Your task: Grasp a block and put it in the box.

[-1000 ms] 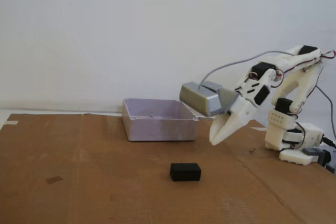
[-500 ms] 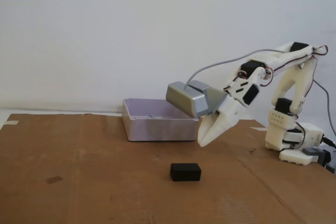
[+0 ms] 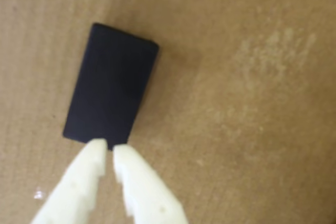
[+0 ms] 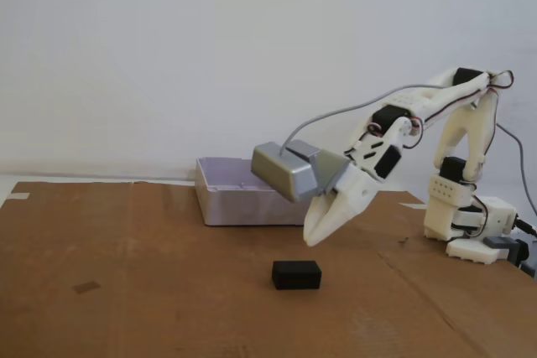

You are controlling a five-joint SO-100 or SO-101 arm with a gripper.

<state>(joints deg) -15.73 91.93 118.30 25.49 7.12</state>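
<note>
While the block (image 4: 296,274) lies flat on the brown cardboard surface (image 4: 151,291) at lower centre of the fixed view, the gripper (image 4: 312,236) hangs above it and slightly toward the right of the frame, fingertips pointing down and leftward. Clear air separates the tips from the block's top face; no contact is visible.

Wrist view: the block (image 3: 111,92) occupies the upper-left and centre-left of the frame. Its long axis runs from lower left to upper right, tilted a little off vertical. The gripper (image 3: 107,150) enters from the bottom edge, and its tips overlap the block's lower short edge in the picture. Judged against the fixed view, this overlap is a matter of line of sight, not touch.

Gripper state: the two white fingers (image 3: 79,182) stand nearly together, with only a narrow slit between the tips. Nothing is held. The gap is much narrower than the block's short side, so the jaws will need to be spread before any descent can straddle the block.

Approach relation: the block lies below and ahead of the tips, toward the top of the wrist view. A grasp across the short side appears the workable choice.

The box (image 4: 243,194) sits behind the block, at centre of the fixed view, partly hidden by the grey camera module (image 4: 285,171) on the wrist. It appears empty as far as the visible interior shows.
</note>
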